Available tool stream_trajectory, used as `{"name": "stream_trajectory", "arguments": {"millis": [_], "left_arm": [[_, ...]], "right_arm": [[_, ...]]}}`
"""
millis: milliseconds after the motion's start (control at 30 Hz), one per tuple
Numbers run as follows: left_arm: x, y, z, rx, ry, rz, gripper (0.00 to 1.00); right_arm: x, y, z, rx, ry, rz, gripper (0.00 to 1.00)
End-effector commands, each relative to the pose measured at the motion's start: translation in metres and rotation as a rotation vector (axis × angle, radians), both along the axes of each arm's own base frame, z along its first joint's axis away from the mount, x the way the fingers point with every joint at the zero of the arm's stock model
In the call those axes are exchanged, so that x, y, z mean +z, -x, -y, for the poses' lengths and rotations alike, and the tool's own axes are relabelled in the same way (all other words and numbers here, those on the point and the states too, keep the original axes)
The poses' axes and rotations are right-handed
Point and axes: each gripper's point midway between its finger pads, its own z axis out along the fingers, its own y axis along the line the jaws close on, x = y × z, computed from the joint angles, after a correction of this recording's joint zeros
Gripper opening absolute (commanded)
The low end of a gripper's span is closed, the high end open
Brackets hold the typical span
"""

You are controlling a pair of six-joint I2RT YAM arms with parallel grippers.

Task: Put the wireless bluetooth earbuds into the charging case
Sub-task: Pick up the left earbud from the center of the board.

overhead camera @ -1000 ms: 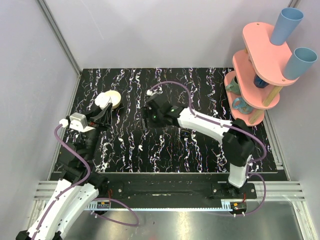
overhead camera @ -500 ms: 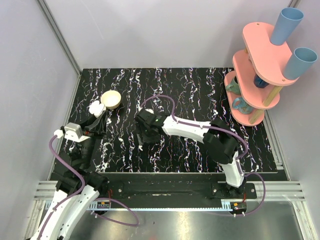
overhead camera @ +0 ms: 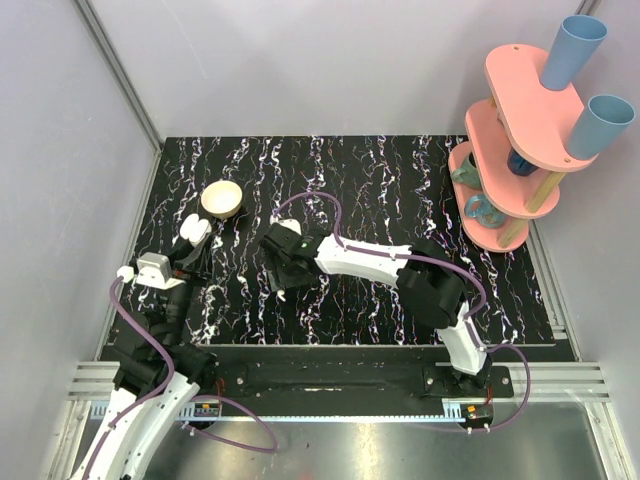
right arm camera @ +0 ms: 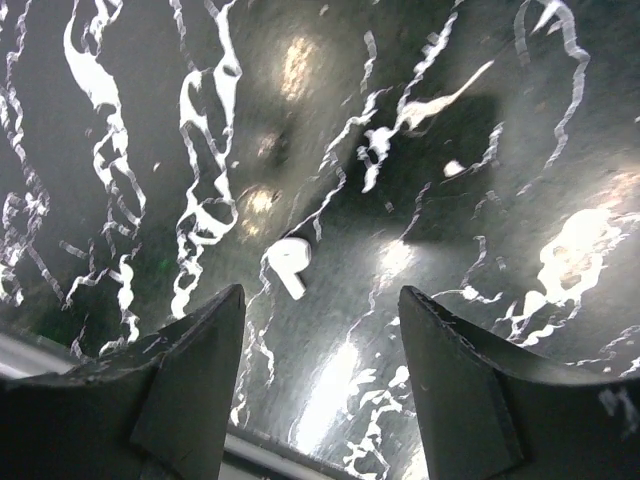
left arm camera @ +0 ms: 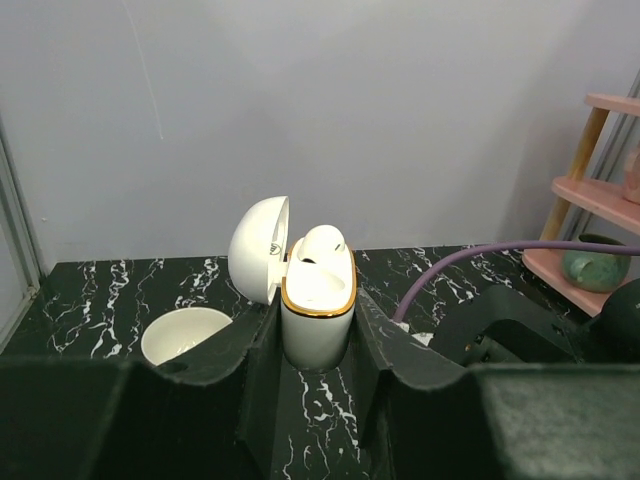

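Hovering spread above the loose earbud (right arm camera: 288, 266), the right gripper (right arm camera: 320, 300) should pinch its stem: likely light, glossy, slippery. The left gripper (left arm camera: 318, 338) clamps the open charging case (left arm camera: 318, 300).

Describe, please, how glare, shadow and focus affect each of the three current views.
Right wrist view: strong glare patches on the glossy black marbled tabletop; the tiny white plastic earbud is legible, the right gripper's fingers are dark and soft. Left wrist view: even light, the cream gold-rimmed clamshell charging case sharp, the left gripper's fingers underexposed. Top external view: evenly lit and sharp.
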Motion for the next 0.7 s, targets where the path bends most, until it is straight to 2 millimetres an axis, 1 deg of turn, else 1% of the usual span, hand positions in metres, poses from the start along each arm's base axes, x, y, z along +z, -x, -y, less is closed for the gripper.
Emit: {"name": "stream_trajectory", "arguments": {"millis": [0, 33, 67, 100, 133, 167, 200, 267, 300, 367, 400, 433, 467, 500, 533, 567, 600, 633, 667], "left_arm": [[0.007, 0.002, -0.008, 0.036, -0.006, 0.022, 0.0], [0.006, 0.002, -0.008, 0.035, -0.005, 0.021, 0.0], [0.007, 0.003, -0.007, 0.033, -0.002, 0.022, 0.0], [0.007, 0.004, -0.008, 0.032, 0.0, 0.024, 0.0], [0.006, 0.004, -0.008, 0.031, 0.004, 0.022, 0.0], [0.006, 0.005, -0.008, 0.031, 0.008, 0.024, 0.0], [0.006, 0.005, -0.008, 0.029, 0.01, 0.025, 0.0], [0.007, 0.007, -0.008, 0.026, 0.015, 0.027, 0.0], [0.007, 0.007, -0.008, 0.022, 0.013, 0.027, 0.0], [0.009, 0.011, -0.009, 0.02, 0.022, 0.037, 0.0], [0.009, 0.011, -0.009, 0.019, 0.024, 0.038, 0.0], [0.01, 0.012, -0.009, 0.017, 0.027, 0.044, 0.0], [0.012, 0.014, -0.01, 0.015, 0.032, 0.052, 0.0], [0.009, 0.014, -0.01, 0.015, 0.025, 0.038, 0.0], [0.008, 0.014, -0.01, 0.014, 0.027, 0.036, 0.0], [0.008, 0.015, -0.01, 0.014, 0.029, 0.036, 0.0], [0.007, 0.015, -0.01, 0.012, 0.028, 0.033, 0.0], [0.008, 0.015, -0.008, 0.004, 0.026, 0.033, 0.0], [0.014, 0.023, -0.008, -0.014, 0.034, 0.069, 0.0]], "right_arm": [[0.041, -0.028, 0.012, -0.104, 0.006, 0.187, 0.71], [0.047, -0.031, 0.018, -0.121, 0.015, 0.225, 0.71], [0.056, -0.036, 0.022, -0.135, 0.012, 0.264, 0.82], [0.075, -0.043, 0.027, -0.153, -0.002, 0.325, 0.93], [0.08, -0.047, 0.029, -0.161, -0.014, 0.356, 1.0], [0.089, -0.05, 0.03, -0.172, -0.025, 0.382, 1.0], [0.103, -0.055, 0.033, -0.203, -0.049, 0.413, 1.0], [0.111, -0.06, 0.036, -0.271, -0.085, 0.433, 1.0], [0.112, -0.055, 0.031, -0.291, -0.139, 0.381, 1.0], [0.108, -0.058, 0.03, -0.308, -0.193, 0.294, 1.0], [0.099, -0.043, 0.022, -0.235, -0.225, 0.202, 1.0], [0.101, -0.042, 0.015, -0.213, -0.265, 0.201, 1.0], [0.096, -0.037, 0.012, -0.205, -0.282, 0.182, 1.0], [0.097, -0.034, 0.011, -0.209, -0.312, 0.167, 1.0], [0.083, -0.031, 0.015, -0.234, -0.309, 0.149, 1.0], [0.076, -0.03, 0.015, -0.247, -0.304, 0.132, 1.0], [0.073, -0.03, 0.016, -0.26, -0.295, 0.124, 1.0], [0.066, -0.028, 0.02, -0.27, -0.262, 0.11, 0.97], [0.06, -0.026, 0.019, -0.268, -0.251, 0.094, 0.96]]}}
